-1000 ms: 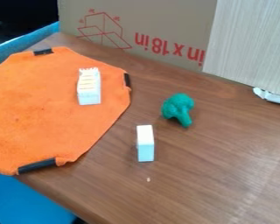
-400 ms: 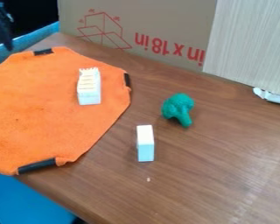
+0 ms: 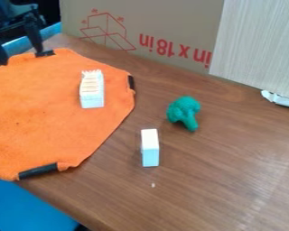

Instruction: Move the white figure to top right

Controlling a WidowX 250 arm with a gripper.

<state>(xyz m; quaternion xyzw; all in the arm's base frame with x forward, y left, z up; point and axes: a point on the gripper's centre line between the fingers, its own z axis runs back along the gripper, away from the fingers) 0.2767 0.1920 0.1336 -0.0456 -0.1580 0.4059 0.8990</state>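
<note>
At the upper left corner of the camera view is my gripper [image 3: 21, 55], its two fingers wide apart and nothing between them, over the back left edge of the orange cloth. One white figure [image 3: 92, 89], a block with a ridged top, rests on the cloth's right part, to the right of and below the gripper. Another white block [image 3: 150, 148], plain and smooth, stands on the bare wood near the middle. Which of these two the task calls the white figure I cannot tell.
The orange cloth [image 3: 53, 122] with black clips covers the left of the wooden table [image 3: 231, 167]. Green toy broccoli [image 3: 184, 113] lies right of centre. Along the back stand a cardboard box [image 3: 165, 27] and a pale panel [image 3: 258, 45], with a white piece [image 3: 281, 99] at its foot.
The gripper has come into view from the upper left and moved right and down to the cloth's back edge. The blocks and the broccoli have not moved.
</note>
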